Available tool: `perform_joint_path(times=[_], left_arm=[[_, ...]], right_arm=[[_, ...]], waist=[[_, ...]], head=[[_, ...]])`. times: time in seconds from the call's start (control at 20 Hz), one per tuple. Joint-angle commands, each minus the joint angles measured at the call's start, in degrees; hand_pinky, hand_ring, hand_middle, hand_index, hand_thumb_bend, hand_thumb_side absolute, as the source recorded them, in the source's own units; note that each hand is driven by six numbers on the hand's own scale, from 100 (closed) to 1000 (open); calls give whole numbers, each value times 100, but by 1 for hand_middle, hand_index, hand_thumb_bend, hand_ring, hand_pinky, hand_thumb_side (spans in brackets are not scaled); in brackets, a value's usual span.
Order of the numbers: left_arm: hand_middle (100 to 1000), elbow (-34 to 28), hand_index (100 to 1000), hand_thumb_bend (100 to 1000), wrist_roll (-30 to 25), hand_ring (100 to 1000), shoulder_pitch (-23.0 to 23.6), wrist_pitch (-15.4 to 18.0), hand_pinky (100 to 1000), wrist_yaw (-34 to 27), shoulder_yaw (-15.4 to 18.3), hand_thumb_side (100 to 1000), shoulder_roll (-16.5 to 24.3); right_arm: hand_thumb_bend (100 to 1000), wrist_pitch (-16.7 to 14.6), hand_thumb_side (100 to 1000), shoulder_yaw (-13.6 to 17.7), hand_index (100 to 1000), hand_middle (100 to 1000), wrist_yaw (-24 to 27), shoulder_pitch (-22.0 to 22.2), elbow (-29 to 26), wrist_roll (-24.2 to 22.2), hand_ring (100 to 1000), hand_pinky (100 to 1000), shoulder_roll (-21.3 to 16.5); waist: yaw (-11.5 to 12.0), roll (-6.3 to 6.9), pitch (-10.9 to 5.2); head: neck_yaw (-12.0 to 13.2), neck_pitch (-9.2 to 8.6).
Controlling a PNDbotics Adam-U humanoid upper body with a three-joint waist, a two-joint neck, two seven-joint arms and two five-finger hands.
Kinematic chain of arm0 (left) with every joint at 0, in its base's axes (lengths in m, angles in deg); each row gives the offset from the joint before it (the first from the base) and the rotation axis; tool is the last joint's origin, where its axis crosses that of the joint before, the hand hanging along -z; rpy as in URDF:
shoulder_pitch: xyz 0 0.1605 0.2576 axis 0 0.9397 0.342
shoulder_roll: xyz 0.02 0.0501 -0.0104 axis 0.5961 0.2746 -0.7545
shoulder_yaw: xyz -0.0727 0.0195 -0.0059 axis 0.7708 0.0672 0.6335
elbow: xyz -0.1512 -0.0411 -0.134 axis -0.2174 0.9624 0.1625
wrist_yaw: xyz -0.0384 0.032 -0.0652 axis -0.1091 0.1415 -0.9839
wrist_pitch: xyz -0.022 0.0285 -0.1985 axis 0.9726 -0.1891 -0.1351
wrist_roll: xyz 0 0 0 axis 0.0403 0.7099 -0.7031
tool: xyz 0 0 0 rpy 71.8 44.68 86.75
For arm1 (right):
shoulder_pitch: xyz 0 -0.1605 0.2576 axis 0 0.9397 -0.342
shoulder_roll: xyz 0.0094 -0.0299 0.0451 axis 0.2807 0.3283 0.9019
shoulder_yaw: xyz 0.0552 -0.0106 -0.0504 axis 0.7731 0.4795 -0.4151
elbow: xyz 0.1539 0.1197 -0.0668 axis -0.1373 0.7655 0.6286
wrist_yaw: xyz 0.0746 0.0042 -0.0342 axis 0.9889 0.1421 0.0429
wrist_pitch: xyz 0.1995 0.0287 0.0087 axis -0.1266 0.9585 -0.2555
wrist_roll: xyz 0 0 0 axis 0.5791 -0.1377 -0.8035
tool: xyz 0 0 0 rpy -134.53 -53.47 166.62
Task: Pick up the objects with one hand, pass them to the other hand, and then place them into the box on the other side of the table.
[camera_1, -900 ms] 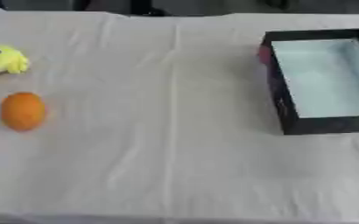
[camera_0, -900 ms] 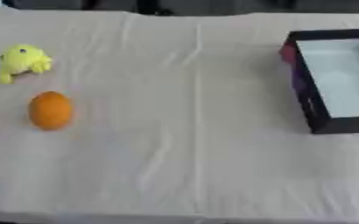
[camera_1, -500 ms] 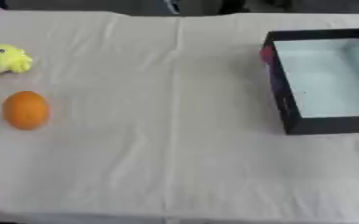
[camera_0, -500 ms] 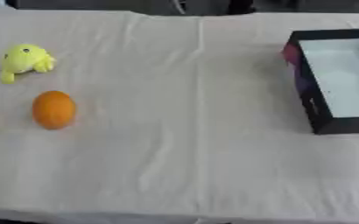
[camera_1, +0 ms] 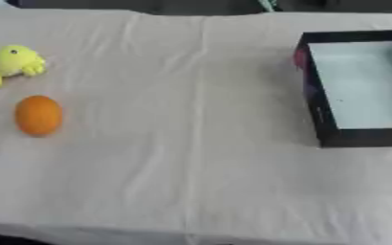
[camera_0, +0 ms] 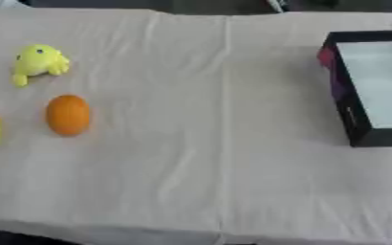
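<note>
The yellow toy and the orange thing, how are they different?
The yellow toy is bright yellow and lumpy, with a dark eye and little bits sticking out; the orange thing is orange, smooth and round. The yellow toy lies farther back on the table, the orange thing nearer the front. Both rest on the cloth at the left, far from the box, and no hand touches them.
</note>
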Motion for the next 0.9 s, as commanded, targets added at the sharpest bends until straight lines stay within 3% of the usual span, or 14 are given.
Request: perform_joint_path(times=[0.05,0.2,0.45,0.65,0.9], left_arm=[[851,-139,921,799,-504,892,-5,-519,817,554,-175,585,852],[837,-408,912,777,-1417,891,191,-1033,826,1197,-352,577,1591],[838,-1035,894,745,-2915,900,794,-1568,852,1737,-427,555,2544],[834,-1387,886,743,-3761,904,1303,-1890,863,2261,-379,538,2947],[818,-1427,863,744,-4247,901,1714,-2306,868,2527,-349,513,3079]], right_arm=[[100,32,498,19,901,926,-76,-52,-69,7,888,842,-280],[100,40,498,18,901,925,-101,-14,-83,12,888,842,-339],[100,43,499,-6,901,925,-157,31,-82,-4,887,842,-404],[100,42,499,-26,901,924,-220,24,-67,-23,884,842,-421],[100,45,503,-42,901,922,-264,40,-40,-44,881,842,-435]], waist=[[5,33,-167],[29,72,-172],[62,98,-169],[80,105,-161],[108,106,-145]], head=[[60,70],[116,103],[253,105],[371,103],[415,83]])
